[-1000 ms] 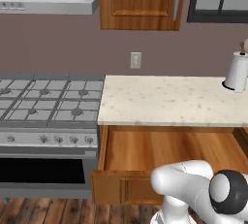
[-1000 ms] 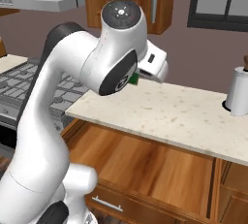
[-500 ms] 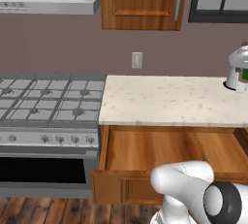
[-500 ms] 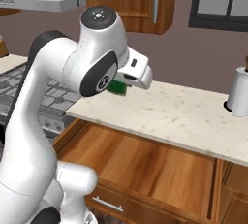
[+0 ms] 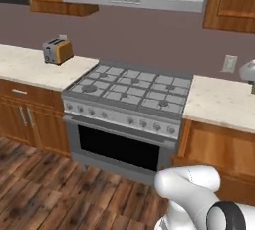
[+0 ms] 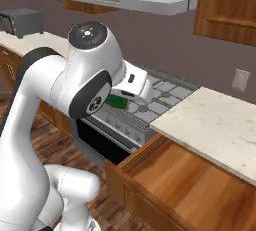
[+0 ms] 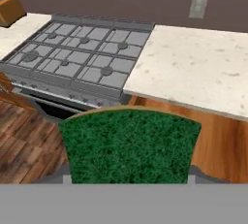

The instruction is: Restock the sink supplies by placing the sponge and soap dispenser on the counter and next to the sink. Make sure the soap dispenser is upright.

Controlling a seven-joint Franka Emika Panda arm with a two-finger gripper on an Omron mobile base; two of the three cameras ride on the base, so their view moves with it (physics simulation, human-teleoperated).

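The sponge (image 7: pixel 128 145) sits clamped between the fingers (image 7: pixel 127 179) — half-closed on it, green face toward the hand camera, carried in the air. Below and beyond lie the gas stove (image 7: pixel 82 56) and the speckled counter (image 7: pixel 193 68) — an open wooden drawer (image 6: pixel 190 185) juts out under the counter edge. A toaster (image 5: pixel 57 50) stands on the far counter, well apart.

Franka arm (image 6: pixel 60 105): glossy white rounded shells, dark grey joint bands, round black cap w/ small screws.
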